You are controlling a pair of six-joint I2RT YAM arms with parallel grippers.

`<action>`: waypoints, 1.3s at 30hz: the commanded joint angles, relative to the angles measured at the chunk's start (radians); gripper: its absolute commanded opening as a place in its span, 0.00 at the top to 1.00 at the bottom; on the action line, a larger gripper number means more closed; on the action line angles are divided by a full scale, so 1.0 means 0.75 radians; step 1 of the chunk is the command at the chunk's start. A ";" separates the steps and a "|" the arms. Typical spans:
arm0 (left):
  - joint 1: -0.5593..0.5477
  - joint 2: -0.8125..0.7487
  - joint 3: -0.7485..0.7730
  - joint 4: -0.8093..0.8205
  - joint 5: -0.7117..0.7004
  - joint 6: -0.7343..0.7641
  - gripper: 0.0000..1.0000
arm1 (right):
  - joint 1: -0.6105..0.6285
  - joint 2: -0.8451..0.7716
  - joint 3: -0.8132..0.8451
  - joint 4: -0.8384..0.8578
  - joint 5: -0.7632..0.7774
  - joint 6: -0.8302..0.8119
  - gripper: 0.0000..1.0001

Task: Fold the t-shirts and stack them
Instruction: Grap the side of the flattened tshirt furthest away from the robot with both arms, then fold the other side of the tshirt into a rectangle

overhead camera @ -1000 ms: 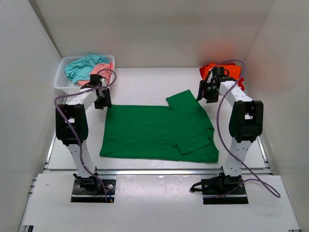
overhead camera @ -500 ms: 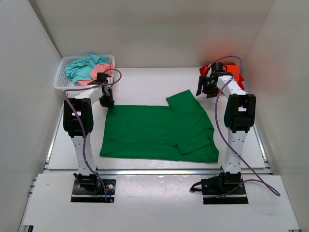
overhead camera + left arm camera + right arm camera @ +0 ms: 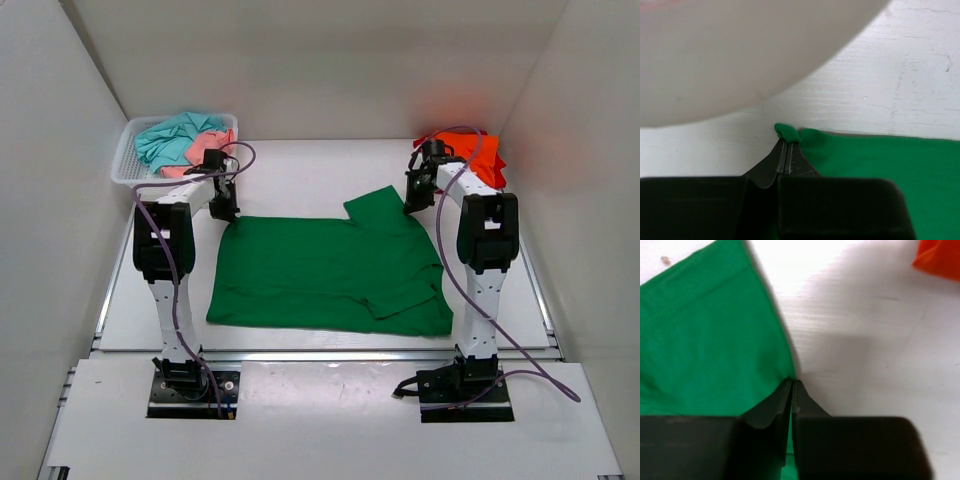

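Observation:
A bright green t-shirt (image 3: 330,275) lies spread flat in the middle of the table. My left gripper (image 3: 228,214) is at its far left corner, shut on a small bunch of the green cloth (image 3: 787,133) that sticks out past the fingertips. My right gripper (image 3: 412,205) is at the shirt's far right edge beside the sleeve. It is shut on the green hem (image 3: 782,365), and green shows in the slit between its fingers. An orange t-shirt (image 3: 475,155) lies crumpled at the back right. Teal (image 3: 170,135) and pink (image 3: 208,148) t-shirts lie in the basket.
The white mesh basket (image 3: 130,168) stands at the back left, close behind my left gripper. A blurred white shape (image 3: 740,50) fills the top of the left wrist view. White walls enclose the table on three sides. The orange t-shirt's edge (image 3: 937,257) shows at the right wrist view's top right.
Both grippers came down onto the green t-shirt's far edge and shut on it. The right one moved down and left, away from the orange t-shirt. The left one moved slightly right to the corner.

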 commanded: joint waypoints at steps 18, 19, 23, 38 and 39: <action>0.046 -0.193 -0.126 -0.043 0.164 0.063 1.00 | 0.013 -0.585 -0.488 0.136 0.016 0.006 1.00; 0.052 -0.205 -0.146 -0.041 0.178 0.069 1.00 | 0.019 -0.642 -0.545 0.142 0.014 0.008 1.00; 0.050 -0.283 -0.226 -0.021 0.199 0.079 1.00 | 0.025 -0.806 -0.703 0.167 -0.016 0.016 1.00; 0.054 -0.606 -0.496 -0.018 0.186 0.128 1.00 | 0.042 -1.215 -1.169 0.183 -0.096 0.041 1.00; 0.061 -0.618 -0.531 -0.025 0.184 0.133 1.00 | 0.046 -1.231 -1.186 0.183 -0.106 0.047 1.00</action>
